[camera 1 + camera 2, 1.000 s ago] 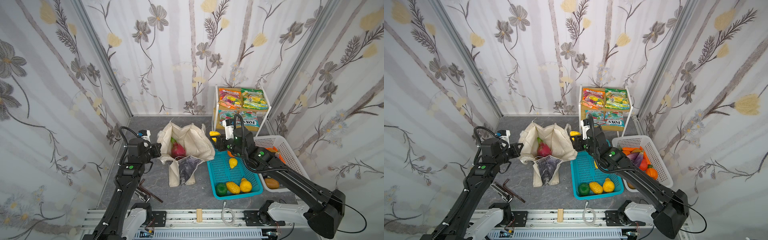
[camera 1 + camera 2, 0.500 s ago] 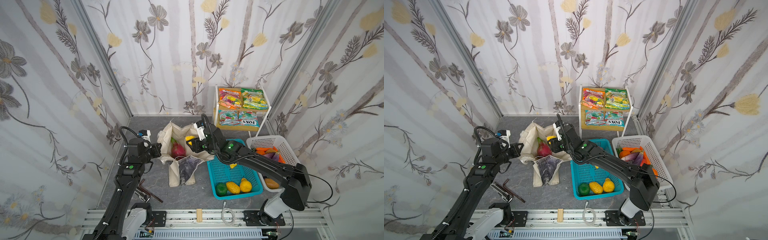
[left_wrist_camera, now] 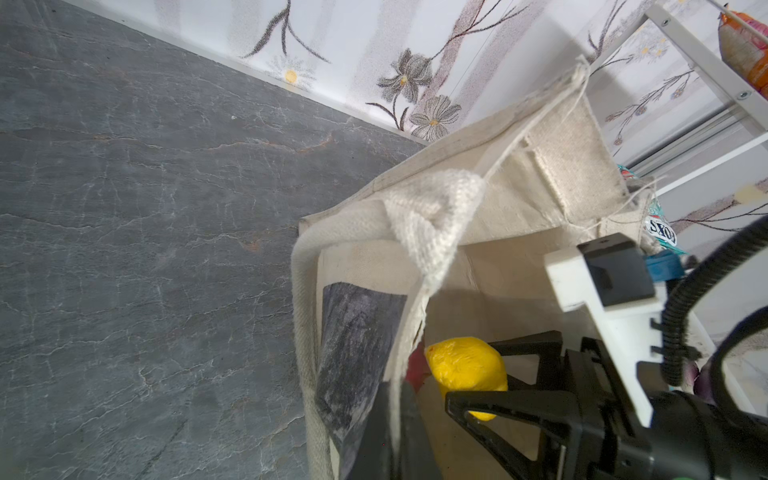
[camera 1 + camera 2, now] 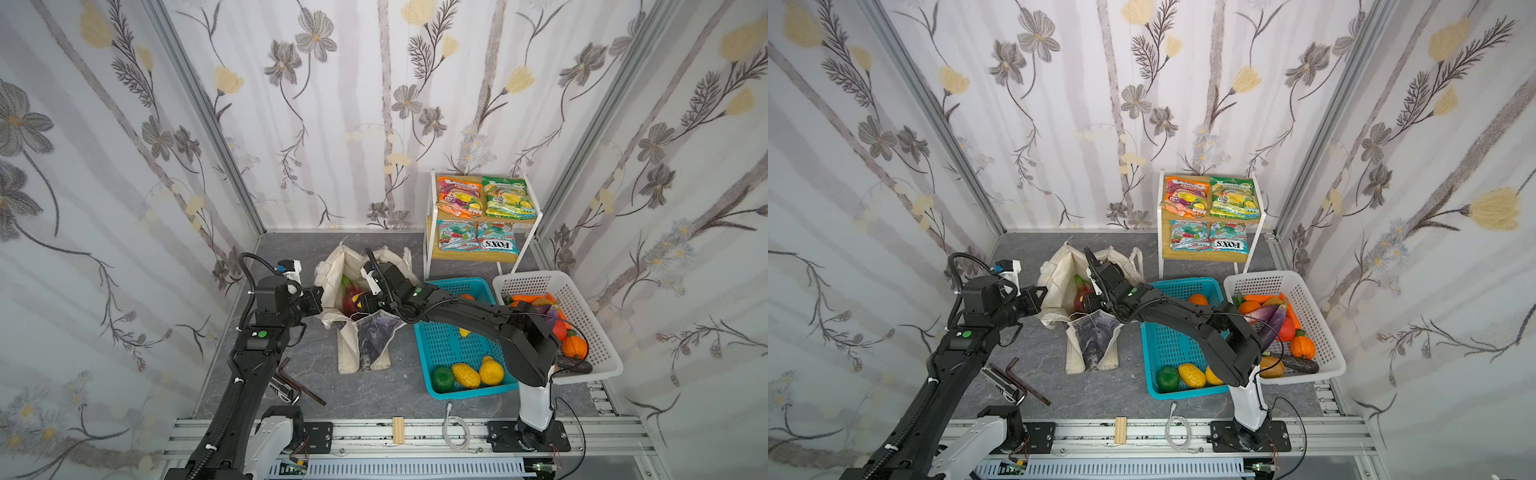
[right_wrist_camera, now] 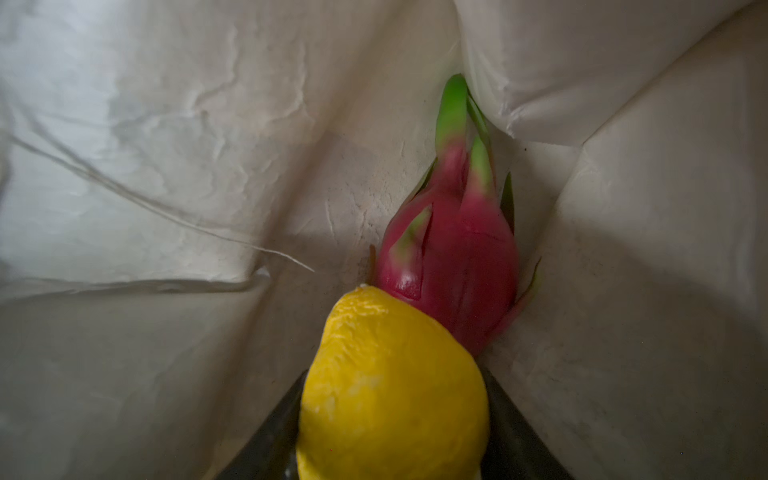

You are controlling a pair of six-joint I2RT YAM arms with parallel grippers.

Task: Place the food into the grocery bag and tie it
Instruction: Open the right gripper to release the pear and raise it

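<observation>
The grocery bag (image 4: 347, 357) (image 4: 1077, 359) sits on the grey floor left of the teal basket (image 4: 453, 283), its mouth gaping upward. The left gripper (image 4: 319, 297) (image 3: 395, 432) is clamped tight on the canvas rim at the bag's left side.

The right gripper (image 4: 363, 301) reaches across from the right into the bag's mouth. Its jaws are about half spread and grip a yellow fruit (image 5: 390, 390) (image 3: 465, 372). Just past that fruit, the dragon fruit (image 5: 453, 257) (image 4: 351, 298) lies inside the bag against the cloth wall. Whether the two fruits touch I cannot tell.

The loose yellow fruits (image 4: 465, 375) and a green fruit (image 4: 441, 377) lie at the teal basket's near end. The eggplant (image 4: 1271, 322) rests in the white basket (image 4: 528, 276) further right. The orange packet (image 4: 459, 199) and the green packet (image 4: 508, 200) sit on the shelf (image 4: 469, 254) behind the teal basket.
</observation>
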